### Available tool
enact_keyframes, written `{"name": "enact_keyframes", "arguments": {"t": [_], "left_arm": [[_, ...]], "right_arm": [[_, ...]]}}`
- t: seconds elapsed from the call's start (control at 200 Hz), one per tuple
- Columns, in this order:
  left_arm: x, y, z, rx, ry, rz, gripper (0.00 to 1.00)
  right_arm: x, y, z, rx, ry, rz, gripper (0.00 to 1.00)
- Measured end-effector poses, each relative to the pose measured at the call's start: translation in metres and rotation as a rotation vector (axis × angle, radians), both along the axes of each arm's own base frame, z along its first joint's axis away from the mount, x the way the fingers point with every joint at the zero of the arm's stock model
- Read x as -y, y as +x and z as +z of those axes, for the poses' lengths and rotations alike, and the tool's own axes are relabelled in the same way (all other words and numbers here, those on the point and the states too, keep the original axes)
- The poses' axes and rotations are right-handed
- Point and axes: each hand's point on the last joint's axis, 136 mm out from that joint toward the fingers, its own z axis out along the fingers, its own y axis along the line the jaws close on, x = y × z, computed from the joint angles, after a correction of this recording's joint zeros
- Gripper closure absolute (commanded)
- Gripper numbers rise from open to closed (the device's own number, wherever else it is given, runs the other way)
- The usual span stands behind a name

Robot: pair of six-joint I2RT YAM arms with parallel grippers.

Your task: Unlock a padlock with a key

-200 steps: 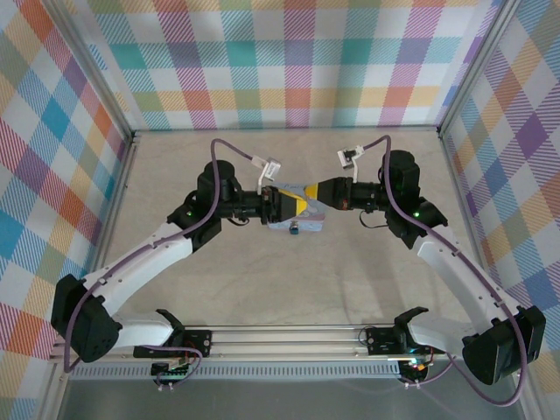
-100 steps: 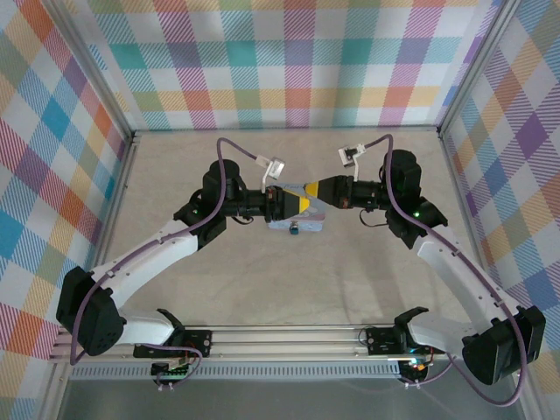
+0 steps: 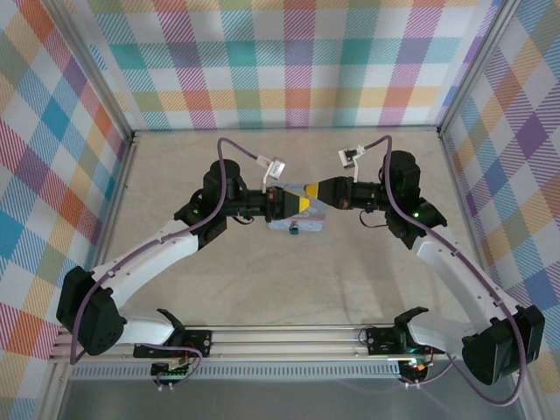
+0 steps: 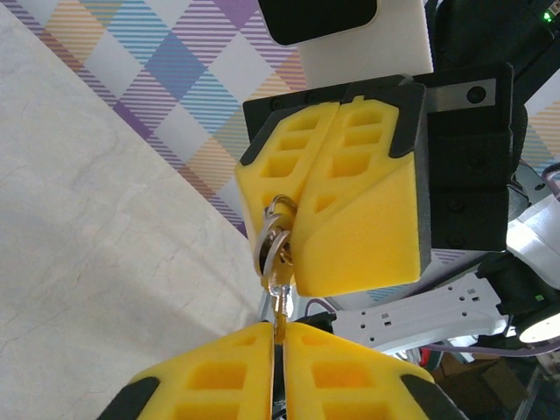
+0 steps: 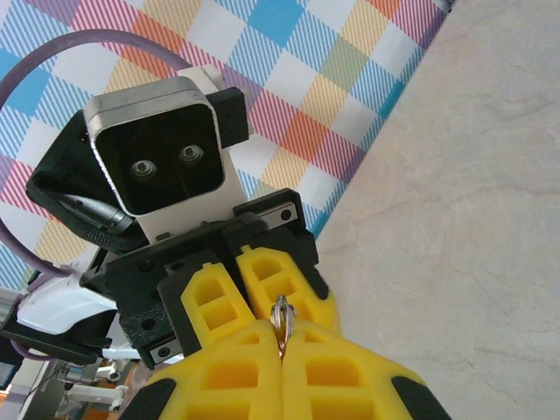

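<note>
While pinching the stiff, likely slippery key (image 4: 278,304) in closed left claw (image 4: 281,331), its ring (image 5: 281,313) in closed right claw (image 5: 283,343), hold by flat faces.

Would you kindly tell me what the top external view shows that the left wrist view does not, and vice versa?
From above: the pale blue tin, with the padlock at its near edge. From the left wrist: the key, its end clamped in the left gripper, and its ring pinched by the right gripper. Both views: the two shut grippers meeting tip to tip.
</note>
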Motion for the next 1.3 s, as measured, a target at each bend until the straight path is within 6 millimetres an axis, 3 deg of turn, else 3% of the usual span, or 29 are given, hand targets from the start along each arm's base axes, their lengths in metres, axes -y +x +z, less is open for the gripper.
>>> {"name": "enact_keyframes", "arguments": {"t": [0.04,0.22,0.41,0.71,1.09,1.3], "left_arm": [[0.000,0.000,0.000,0.000,0.000,-0.001,1.00],[0.000,-0.001,0.000,0.000,0.001,-0.002,1.00],[0.001,-0.001,0.001,0.010,0.005,-0.003,1.00],[0.000,0.000,-0.003,0.007,0.022,0.004,1.00],[-0.001,-0.004,-0.011,-0.002,0.051,-0.017,1.00],[-0.002,-0.012,-0.014,-0.009,0.076,-0.056,1.00]], "right_arm": [[0.000,0.000,0.000,0.000,0.000,-0.001,1.00],[0.001,-0.001,-0.001,0.007,-0.002,0.000,0.98],[0.003,-0.005,0.001,0.021,-0.009,0.000,0.70],[0.005,-0.011,0.003,0.033,-0.011,0.004,0.67],[0.009,-0.008,-0.011,0.031,-0.073,-0.023,0.66],[0.007,-0.004,-0.008,0.060,-0.091,-0.009,0.54]]}}
